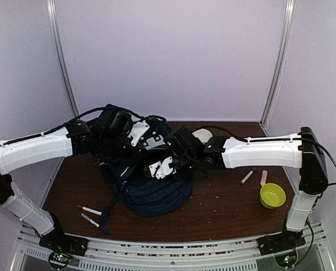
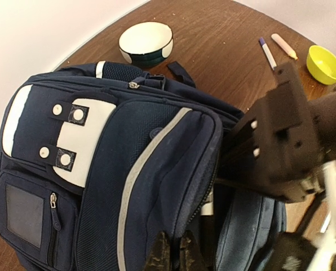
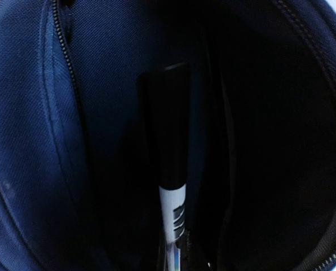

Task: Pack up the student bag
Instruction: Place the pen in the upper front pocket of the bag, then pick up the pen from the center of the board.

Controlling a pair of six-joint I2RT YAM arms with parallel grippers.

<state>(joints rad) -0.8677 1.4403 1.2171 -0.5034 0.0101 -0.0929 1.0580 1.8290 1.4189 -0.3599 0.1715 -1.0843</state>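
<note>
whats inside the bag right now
A marker with a black cap, pointing into the bag's open compartment. The rest of the interior is dark, so anything deeper cannot be seen.

The left arm (image 1: 35,148) and right arm (image 1: 264,151) are each wearing smooth white link shells between black joint housings. A black cable (image 1: 86,114) is running along the left forearm, and another (image 1: 328,155) is looping off the right elbow. The black base blocks (image 1: 61,248) are showing small green and red lights. The right wrist (image 2: 281,141) is showing a boxy black housing with pale screw heads. The left gripper (image 2: 173,257) is presenting two dark, rough-textured fingers.
</note>
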